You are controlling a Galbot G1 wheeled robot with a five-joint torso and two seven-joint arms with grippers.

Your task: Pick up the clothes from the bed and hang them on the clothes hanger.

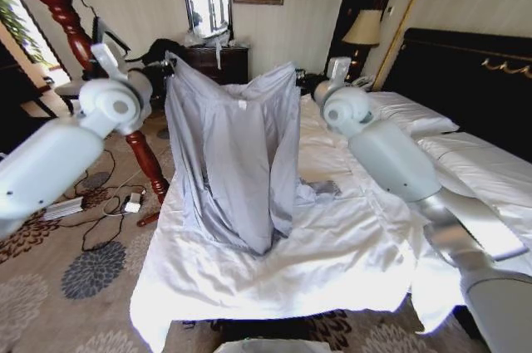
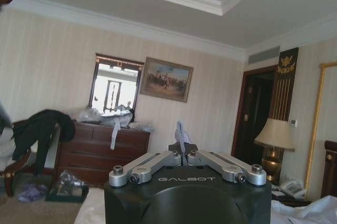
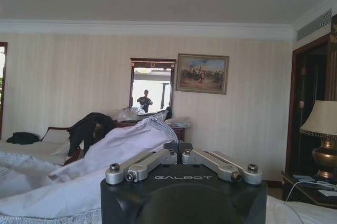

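The silvery-grey jacket [image 1: 237,154] hangs spread out above the white bed [image 1: 349,262], held up by its two upper corners, with its lower hem resting on the sheet. My left gripper [image 2: 182,149] is shut on one corner, and a tuft of the fabric [image 2: 180,130] sticks out past the fingertips. My right gripper [image 3: 172,149] is shut on the other corner, and the cloth [image 3: 116,150] drapes away from it. A thin black clothes hanger [image 1: 90,8] hangs on the reddish wooden pole stand [image 1: 62,4] at the far left, beyond my left arm [image 1: 83,133].
The pole stand's foot [image 1: 150,170] is close to the bed's left edge, with cables and a power strip [image 1: 66,206] on the carpet. A dark dresser [image 1: 218,62] stands behind the jacket. A lamp [image 1: 362,31] and the black headboard [image 1: 465,71] are at the right.
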